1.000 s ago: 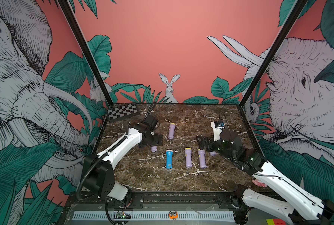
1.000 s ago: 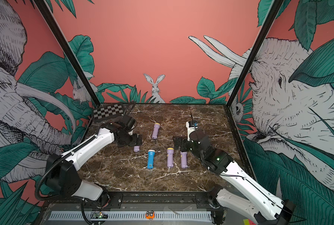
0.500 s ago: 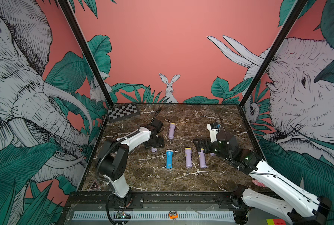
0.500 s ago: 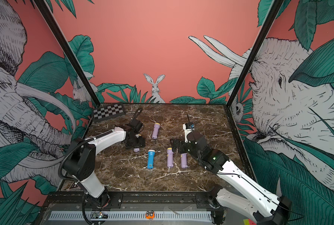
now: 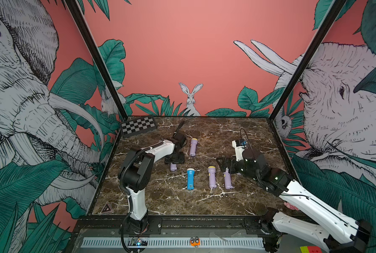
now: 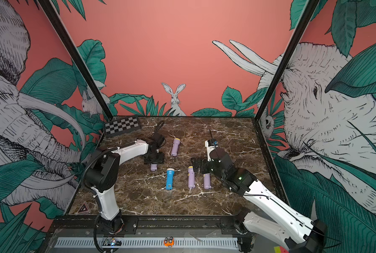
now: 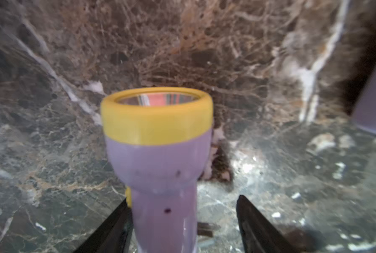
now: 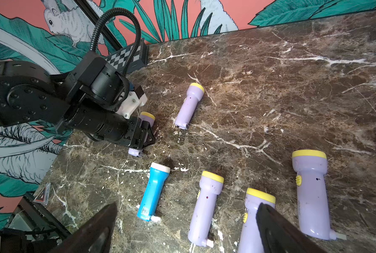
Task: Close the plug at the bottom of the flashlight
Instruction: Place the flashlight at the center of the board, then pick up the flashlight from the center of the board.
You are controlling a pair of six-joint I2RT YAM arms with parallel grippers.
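- Left gripper [image 7: 182, 199] fingers straddle the lilac flashlight [image 7: 160, 157], one touching, one just apart, likely to brace it.
- It lies flat toward the left edge of the marble surface [image 5: 182, 203], its plug [image 8: 143, 155] apparently sticking out.
- Right gripper [image 8: 187, 206] is spread wide over another flashlight [image 8: 249, 227].
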